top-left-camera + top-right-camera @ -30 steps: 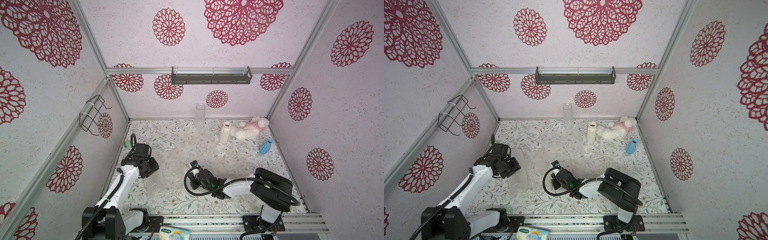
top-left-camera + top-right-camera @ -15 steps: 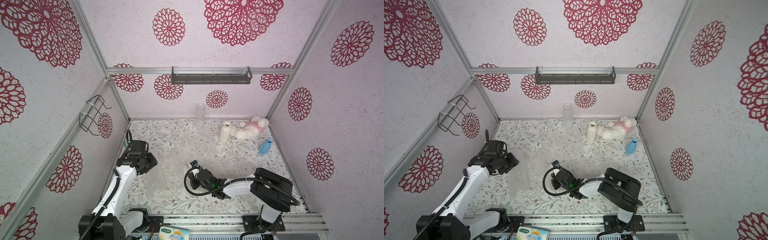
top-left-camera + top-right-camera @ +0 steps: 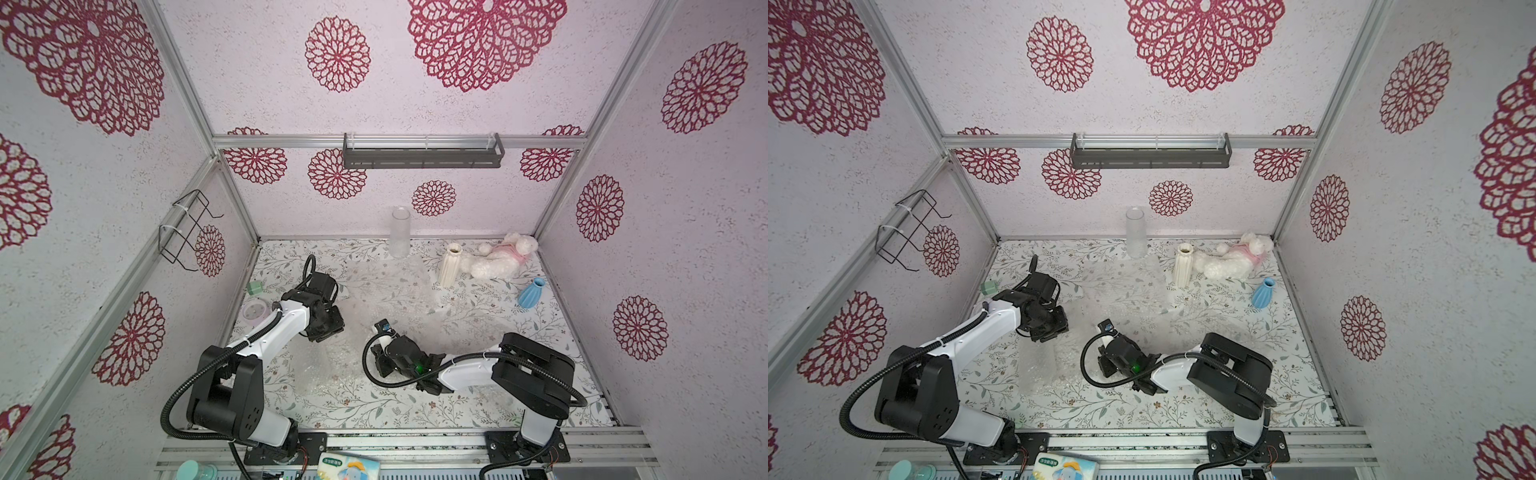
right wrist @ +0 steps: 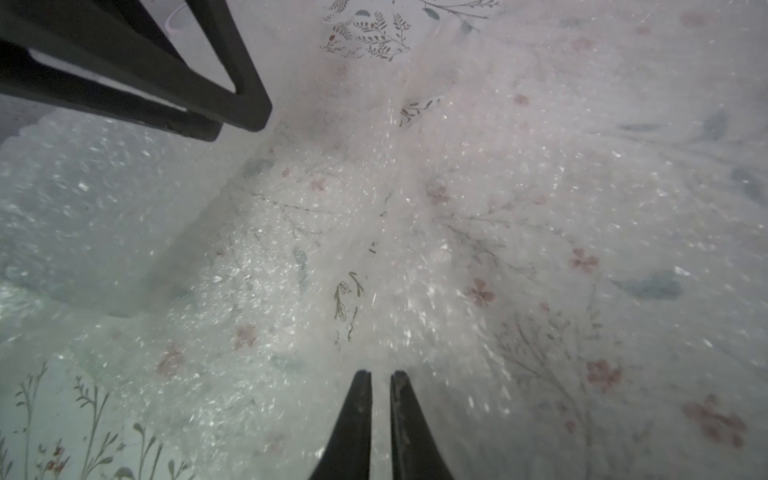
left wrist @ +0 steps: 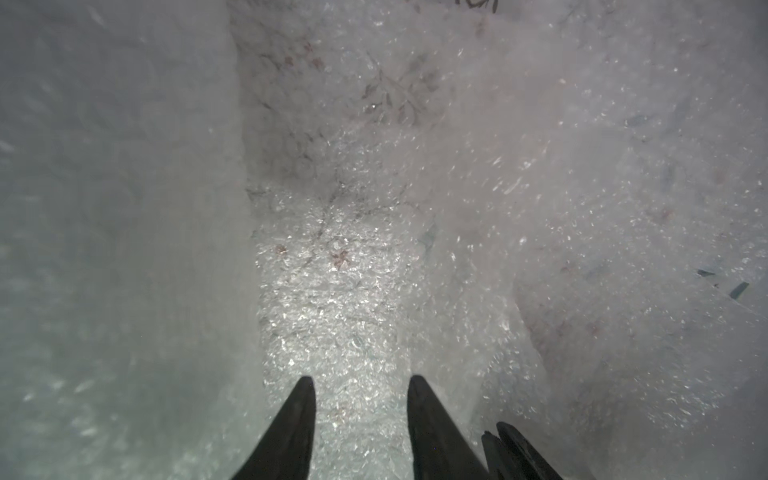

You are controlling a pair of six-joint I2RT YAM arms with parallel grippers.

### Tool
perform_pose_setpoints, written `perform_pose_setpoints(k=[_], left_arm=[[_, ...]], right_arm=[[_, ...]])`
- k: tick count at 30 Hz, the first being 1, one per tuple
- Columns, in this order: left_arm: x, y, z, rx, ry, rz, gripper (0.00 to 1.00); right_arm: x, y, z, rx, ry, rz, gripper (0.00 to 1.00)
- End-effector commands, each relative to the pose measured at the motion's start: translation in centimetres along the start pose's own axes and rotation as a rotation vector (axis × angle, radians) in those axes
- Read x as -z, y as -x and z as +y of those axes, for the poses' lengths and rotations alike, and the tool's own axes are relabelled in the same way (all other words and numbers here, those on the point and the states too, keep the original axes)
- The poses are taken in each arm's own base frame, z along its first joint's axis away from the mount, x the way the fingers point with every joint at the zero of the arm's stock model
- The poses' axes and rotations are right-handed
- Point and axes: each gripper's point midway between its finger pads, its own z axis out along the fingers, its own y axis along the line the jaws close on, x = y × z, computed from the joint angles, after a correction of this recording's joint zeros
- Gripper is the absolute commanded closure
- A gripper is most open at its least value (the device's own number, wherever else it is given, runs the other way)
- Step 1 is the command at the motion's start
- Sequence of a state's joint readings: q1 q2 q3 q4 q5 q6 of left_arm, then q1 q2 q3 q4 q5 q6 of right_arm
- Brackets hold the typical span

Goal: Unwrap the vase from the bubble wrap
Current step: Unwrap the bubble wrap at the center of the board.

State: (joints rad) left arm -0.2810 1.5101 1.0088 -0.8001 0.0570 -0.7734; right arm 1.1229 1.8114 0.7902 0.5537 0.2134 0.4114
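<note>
Our left end effector (image 5: 359, 380) hangs low over the bubble wrap (image 3: 386, 291). Its fingers are partly spread and crinkled sheet fills the gap; we cannot tell whether they bear on it or merely straddle it. A tall fold of wrap rises right beside it, so we judge it is there to lift or drag a layer aside. Our right end effector (image 4: 381, 374) is pressed almost together. Creases fan out from its tips, so we read it as pinching a thin layer, anchoring that side low on the bench (image 3: 478, 399) while the other arm works.

The wrap lies see-through across the middle of the bench. It runs from the front, between the two arms, back to the cream ribbed vase (image 3: 449, 268), which stands upright and bare at the sheet's far corner. A blue vase (image 3: 531, 294) stands bare off to the right, and a clear glass cylinder (image 3: 400, 237) by the back wall. We see no vase inside the folds, so the unwrapping looks largely done.

Against a second ago, the left arm has swung from beside the left wall in toward the middle, nearer the right end effector. The right arm has shifted only slightly.
</note>
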Motion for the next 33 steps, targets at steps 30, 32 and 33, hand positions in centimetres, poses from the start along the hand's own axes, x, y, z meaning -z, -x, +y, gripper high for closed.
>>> perform_pose_setpoints(k=[30, 32, 33], left_arm=[[2.5, 0.1, 5.5, 0.229, -0.061, -0.066, 0.59], [2.6, 0.2, 5.5, 0.229, -0.066, -0.071, 0.59], [2.6, 0.2, 5.5, 0.229, -0.069, -0.07, 0.59]], right_arm=[[1.0, -0.4, -6.5, -0.159, -0.141, 0.126, 0.77], [1.7, 1.3, -5.4, -0.147, -0.118, 0.084, 0.72], [2.0, 2.1, -4.9, -0.137, -0.112, 0.069, 0.69]])
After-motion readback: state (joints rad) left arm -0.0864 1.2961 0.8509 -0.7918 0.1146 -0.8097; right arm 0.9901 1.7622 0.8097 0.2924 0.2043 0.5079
